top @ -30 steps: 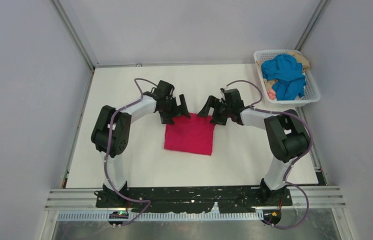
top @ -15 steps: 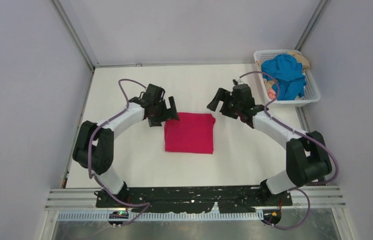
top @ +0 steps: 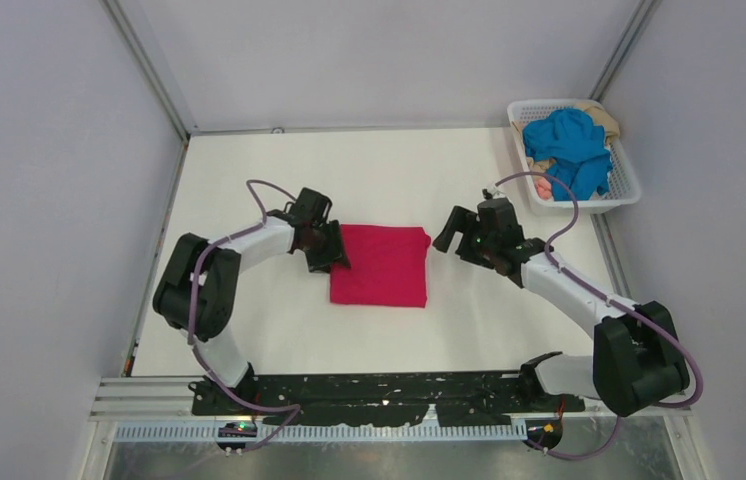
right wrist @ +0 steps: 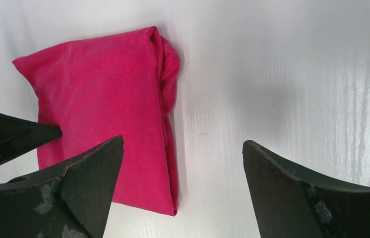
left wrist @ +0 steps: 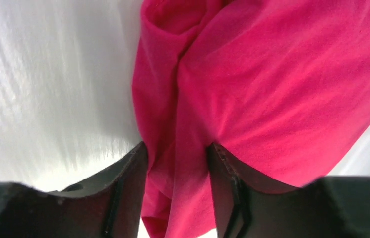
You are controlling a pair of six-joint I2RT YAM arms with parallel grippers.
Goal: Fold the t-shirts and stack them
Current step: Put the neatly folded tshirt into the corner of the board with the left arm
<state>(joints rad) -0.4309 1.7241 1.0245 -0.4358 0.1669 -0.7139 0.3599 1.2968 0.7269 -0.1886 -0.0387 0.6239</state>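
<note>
A crimson-pink t-shirt [top: 379,265] lies folded into a rectangle in the middle of the table. My left gripper [top: 332,250] is at its left edge. In the left wrist view the left gripper [left wrist: 177,148] has a bunched fold of the pink t-shirt [left wrist: 272,74] between its closing jaws. My right gripper [top: 449,232] hovers open just right of the shirt's far right corner. Seen from the right wrist, the right gripper [right wrist: 183,144] holds nothing, and the pink t-shirt [right wrist: 98,99] lies ahead to the left. A blue t-shirt [top: 569,145] and a pale beige t-shirt [top: 609,120] sit crumpled in the basket.
The white lattice basket [top: 629,190] stands at the table's far right corner. Grey walls and metal rails close in the table on three sides. The left gripper's finger [right wrist: 4,134] shows at the left edge of the right wrist view.
Both arms have moved from above the shirt's far edge to its sides. The left gripper has gone from wide open to half closed on the left edge. The right gripper stays open.
</note>
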